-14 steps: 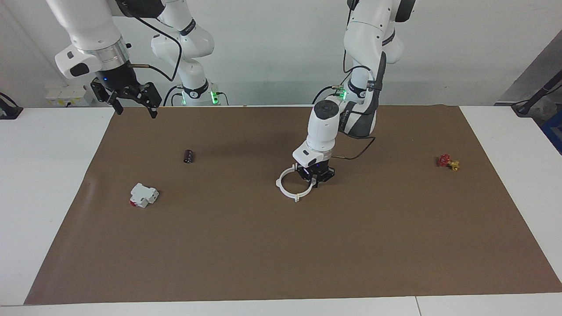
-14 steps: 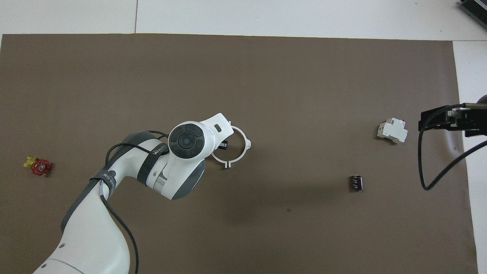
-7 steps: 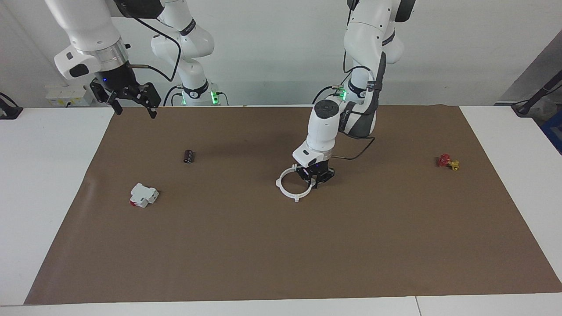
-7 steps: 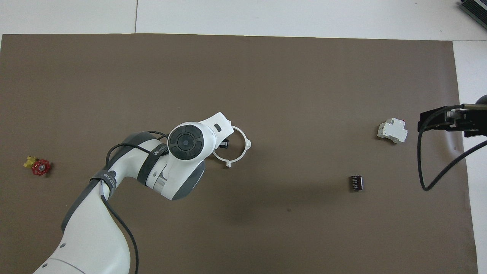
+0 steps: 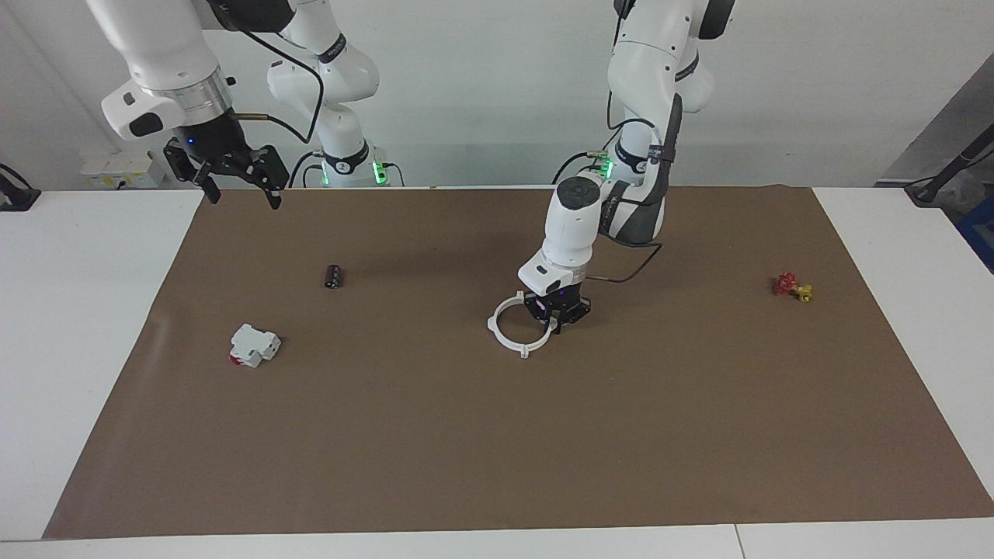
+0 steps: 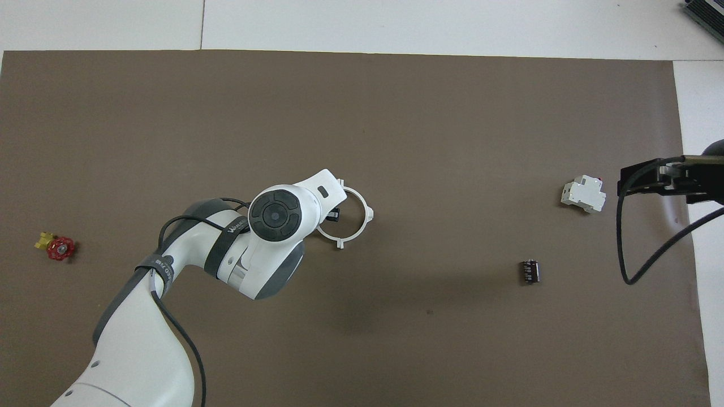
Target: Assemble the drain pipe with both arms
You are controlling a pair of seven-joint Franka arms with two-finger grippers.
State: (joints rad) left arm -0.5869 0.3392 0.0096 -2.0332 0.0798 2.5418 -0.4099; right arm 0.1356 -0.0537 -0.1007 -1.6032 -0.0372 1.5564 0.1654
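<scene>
While the left gripper [image 5: 557, 311] stands at the white drain pipe ring [image 5: 516, 325] at frame centre — its grip cannot be told — the joined halves could be dragged apart; the right gripper [image 5: 233, 180] waits spread wide, upper left.

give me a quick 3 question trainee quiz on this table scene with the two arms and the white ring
1. True or false: the thin white plastic ring lies on the brown mat as one closed loop.
2. Which gripper is down at the ring? A) left gripper B) right gripper
3. Fill in: the small dark cylinder lies ____ to the robots than the white boxy block with a red end.

Key
1. True; both halves meet, with tabs sticking out.
2. A; the right gripper waits in the air over the mat's edge at the right arm's end.
3. nearer
</scene>
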